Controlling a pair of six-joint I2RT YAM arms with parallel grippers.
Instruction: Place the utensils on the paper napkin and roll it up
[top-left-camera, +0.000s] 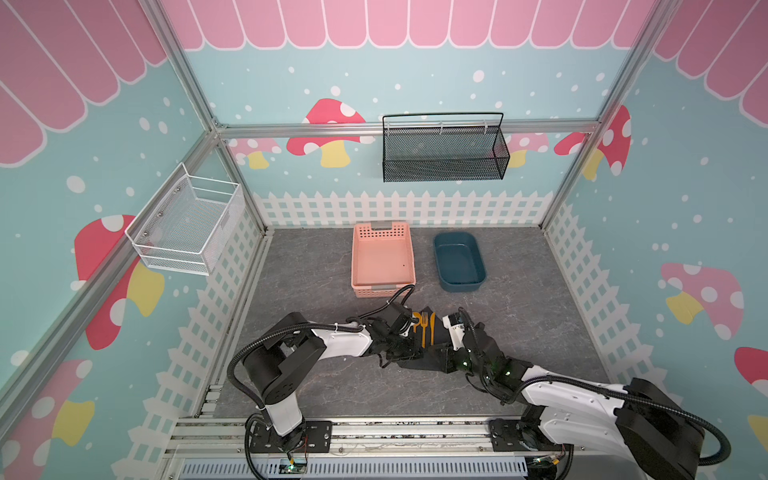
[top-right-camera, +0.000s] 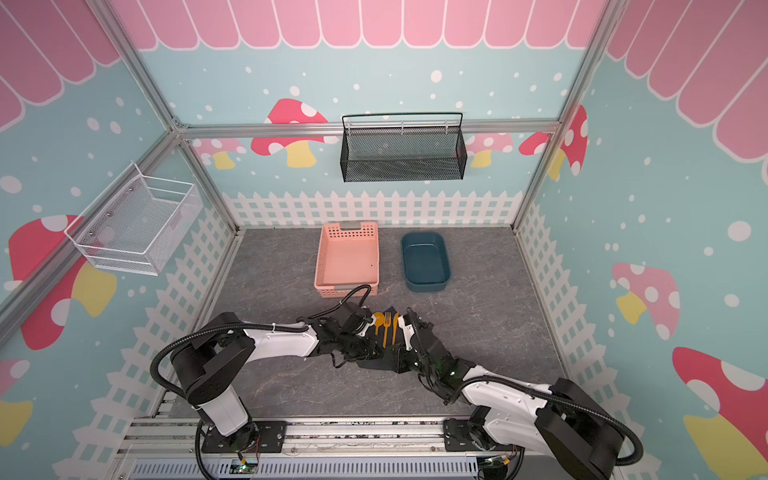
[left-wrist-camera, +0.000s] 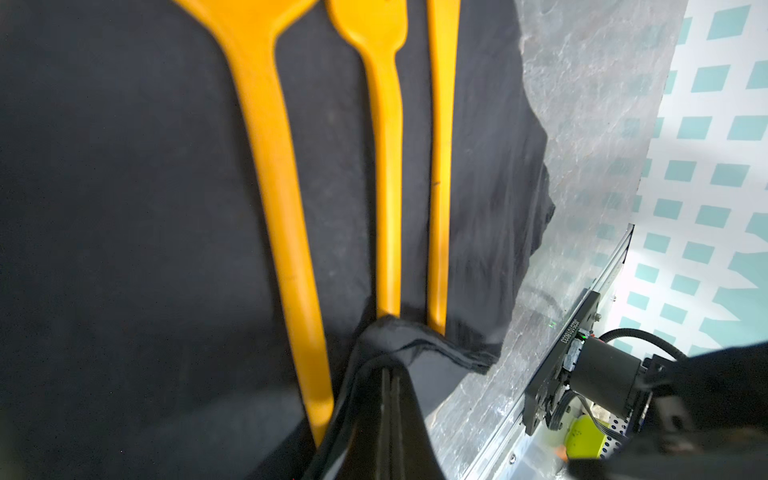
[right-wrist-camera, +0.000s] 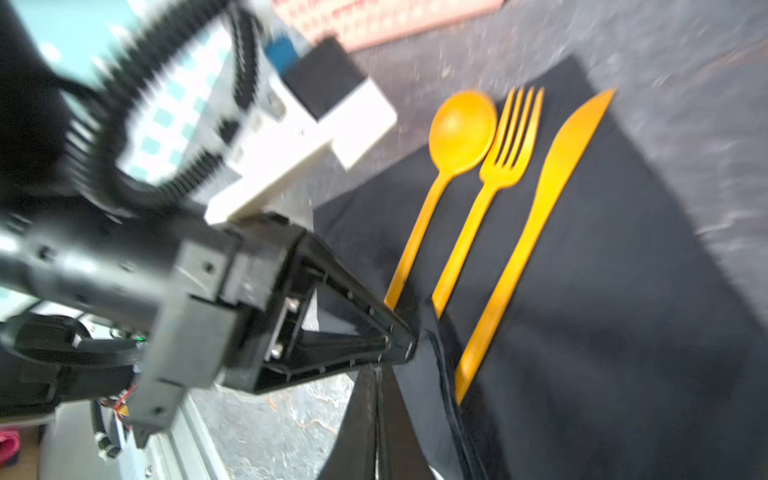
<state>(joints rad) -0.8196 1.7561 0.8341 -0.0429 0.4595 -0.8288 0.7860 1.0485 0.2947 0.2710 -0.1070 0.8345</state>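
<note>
The black paper napkin (top-left-camera: 427, 311) (left-wrist-camera: 124, 208) lies on the grey table in front of the pink basket. On it lie the orange-yellow utensils side by side: spoon (right-wrist-camera: 461, 129), fork (right-wrist-camera: 505, 158) and knife (right-wrist-camera: 552, 174), also seen in both top views (top-left-camera: 424, 328) (top-right-camera: 387, 328). My left gripper (left-wrist-camera: 388, 365) (top-left-camera: 419, 353) is shut on the napkin's near edge, which is bunched up over the handle ends. My right gripper (right-wrist-camera: 376, 374) (top-left-camera: 430, 354) is shut right beside it, higher than the left fingertips. The raised napkin flap rests against its fingers; a pinch is not visible.
A pink basket (top-left-camera: 382, 286) and a dark blue tub (top-left-camera: 461, 286) stand just behind the napkin. A black mesh basket (top-left-camera: 444, 149) hangs on the back wall, a white wire basket (top-left-camera: 187, 224) on the left wall. Metal rails (top-left-camera: 374, 432) run along the front edge.
</note>
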